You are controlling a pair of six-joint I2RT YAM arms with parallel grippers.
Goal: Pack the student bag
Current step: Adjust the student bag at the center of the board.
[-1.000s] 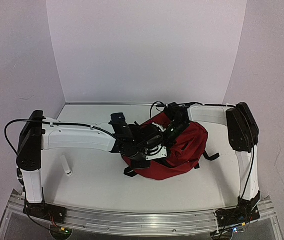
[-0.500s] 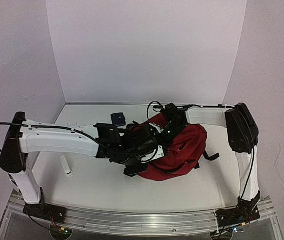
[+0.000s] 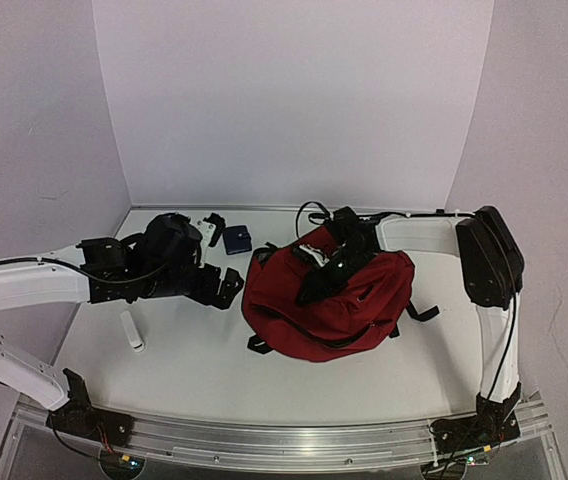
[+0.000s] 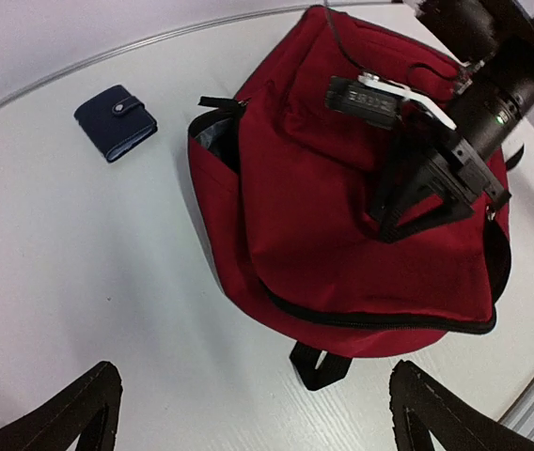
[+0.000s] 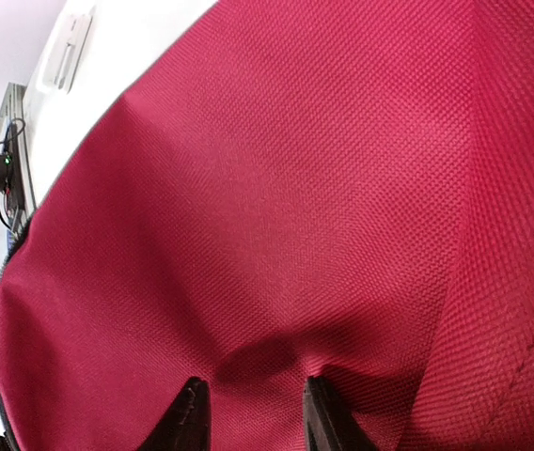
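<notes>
The student bag [image 3: 349, 315] is a large dark red backpack lying flat on the white table, right of centre. Its grey-lined mouth [image 4: 216, 148] gapes a little at the upper left, and a black zipper [image 4: 380, 319] runs along its near edge. My right gripper [image 3: 311, 290] rests on top of the bag. In the right wrist view its fingertips [image 5: 192, 406] press into the red fabric [image 5: 295, 188], standing apart, with a small pucker between them. My left gripper [image 3: 222, 256] hangs wide open and empty, left of the bag and clear of it [image 4: 253, 371].
A small dark blue wallet [image 3: 236, 239] lies on the table behind the bag's left side and shows again in the left wrist view [image 4: 115, 120]. A white cylinder [image 3: 132, 330] lies near the left front. Black strap loops [image 4: 321, 362] stick out from under the bag.
My left arm has pulled back to the left, away from the bag, and its jaws have opened wide. The right gripper stays on the bag, its jaws a little wider.
</notes>
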